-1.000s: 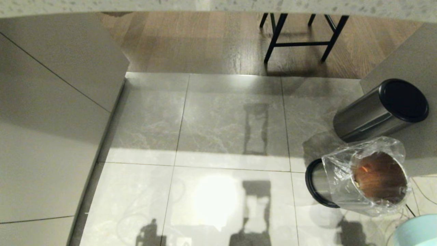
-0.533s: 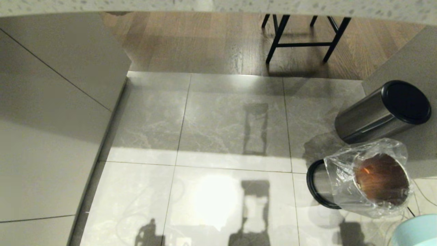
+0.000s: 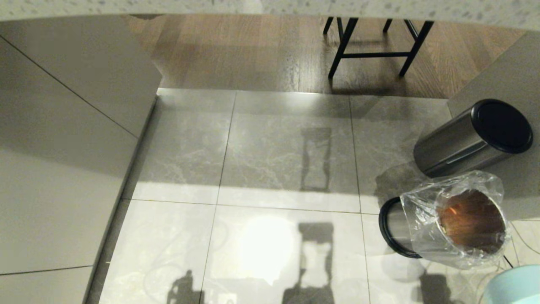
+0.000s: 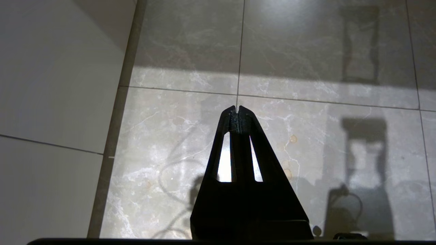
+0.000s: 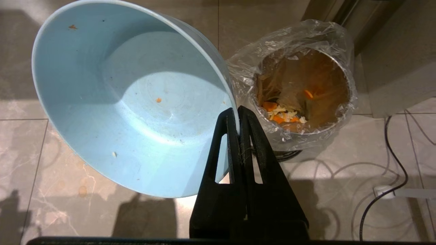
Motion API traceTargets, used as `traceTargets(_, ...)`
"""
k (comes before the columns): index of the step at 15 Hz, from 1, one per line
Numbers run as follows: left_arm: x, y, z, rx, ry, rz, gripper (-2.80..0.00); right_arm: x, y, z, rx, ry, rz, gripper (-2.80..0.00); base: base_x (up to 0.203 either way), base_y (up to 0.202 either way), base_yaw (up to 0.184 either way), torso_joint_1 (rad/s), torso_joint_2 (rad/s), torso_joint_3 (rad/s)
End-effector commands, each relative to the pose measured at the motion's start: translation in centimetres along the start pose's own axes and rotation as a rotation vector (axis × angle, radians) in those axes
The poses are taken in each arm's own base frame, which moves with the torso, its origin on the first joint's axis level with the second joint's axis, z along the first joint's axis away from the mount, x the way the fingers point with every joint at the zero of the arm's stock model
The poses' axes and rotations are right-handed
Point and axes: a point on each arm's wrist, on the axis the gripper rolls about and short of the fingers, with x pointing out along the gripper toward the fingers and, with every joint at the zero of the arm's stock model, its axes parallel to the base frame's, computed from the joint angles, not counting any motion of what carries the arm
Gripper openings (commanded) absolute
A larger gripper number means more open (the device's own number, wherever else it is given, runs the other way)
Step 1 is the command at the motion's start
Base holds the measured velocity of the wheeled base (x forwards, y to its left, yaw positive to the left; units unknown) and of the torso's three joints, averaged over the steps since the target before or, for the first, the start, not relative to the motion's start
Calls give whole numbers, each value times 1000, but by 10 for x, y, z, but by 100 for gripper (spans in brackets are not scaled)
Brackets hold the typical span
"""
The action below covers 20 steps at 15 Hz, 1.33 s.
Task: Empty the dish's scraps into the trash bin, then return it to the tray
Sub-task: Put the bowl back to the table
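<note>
The right gripper (image 5: 238, 114) is pinching the rim of the small round light-blue bowl (image 5: 129, 98), its two black fingers pressed together with only the thin bowl wall between them. The bowl is tilting steeply, its open mouth facing the wrist camera, and it is hanging over the pale marble-patterned floor tiles (image 5: 340, 190) just beside the small round metal bin lined with a crinkled clear plastic bag (image 5: 303, 85). The bowl's inside is showing almost bare: only a few tiny orange and pale specks are clinging to the smooth surface. The orange carrot slices and pale strips (image 5: 282, 114) are lying at the bottom of the brownish bin. In the head view only a sliver of the bowl (image 3: 512, 287) is showing at the lower right corner, near the lined bin (image 3: 455, 219), which is standing on the tiles with a black ring at its base. Behind it a steel cylinder bin with a black domed lid (image 3: 472, 137) is standing against a grey cabinet panel. A black cable (image 5: 391, 170) is trailing across the floor beside the lined bin, running to what is probably a white plug, though it is too small to tell. The left gripper (image 4: 237, 110) is hanging over bare tiles well away from the bins, its fingers closed together and holding nothing.
</note>
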Motion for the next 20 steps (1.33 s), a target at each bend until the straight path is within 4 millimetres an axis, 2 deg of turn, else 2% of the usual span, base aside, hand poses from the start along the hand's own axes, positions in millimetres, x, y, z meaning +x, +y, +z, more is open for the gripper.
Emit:
traceTargets(1,0,0,0,-2,0,0,-280,0,0,0,0,0,0,-280,0,0,0,0,0,0)
traceTargets(6,0,0,0,-2,2,1,-280,0,0,0,0,0,0,-280,0,0,0,1,1,63)
traceTargets(20,0,0,0,0,2,3,-280,0,0,0,0,0,0,-280,0,0,0,3,3,198)
